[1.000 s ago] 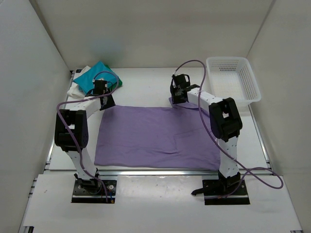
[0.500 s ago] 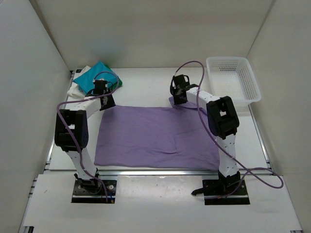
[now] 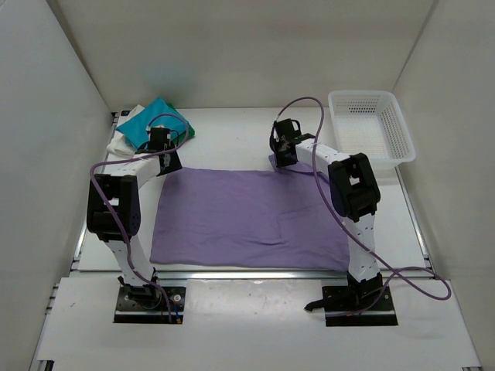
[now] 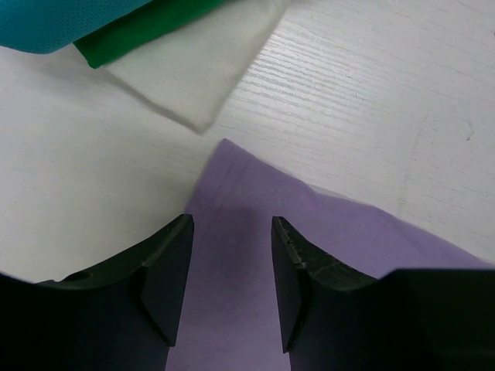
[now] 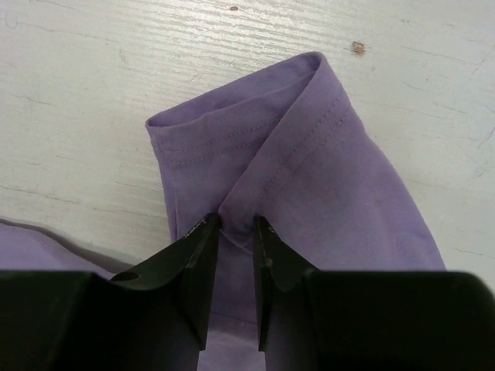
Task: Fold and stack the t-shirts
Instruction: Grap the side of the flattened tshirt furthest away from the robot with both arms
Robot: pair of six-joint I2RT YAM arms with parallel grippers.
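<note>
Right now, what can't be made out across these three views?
- Top view: the folded white cloth t-shirt and anything beneath the folded teal cloth t-shirt are mostly covered by it.
- Left wrist view: the dark green cloth t-shirt and its folded neighbours run off the top edge.
- Right wrist view: whether the right end effector pinches the lavender-purple cloth t-shirt's sleeve; its own fingers hide the contact.

White wood-grain table, matte, with a dark speck in the surface. Plain white panels: 9 o'clock wall, 12 o'clock wall, 3 o'clock wall. White lattice basket at 2 o'clock on the table. Metal rail along the 6 o'clock edge. Even, diffuse light, soft shadows.
</note>
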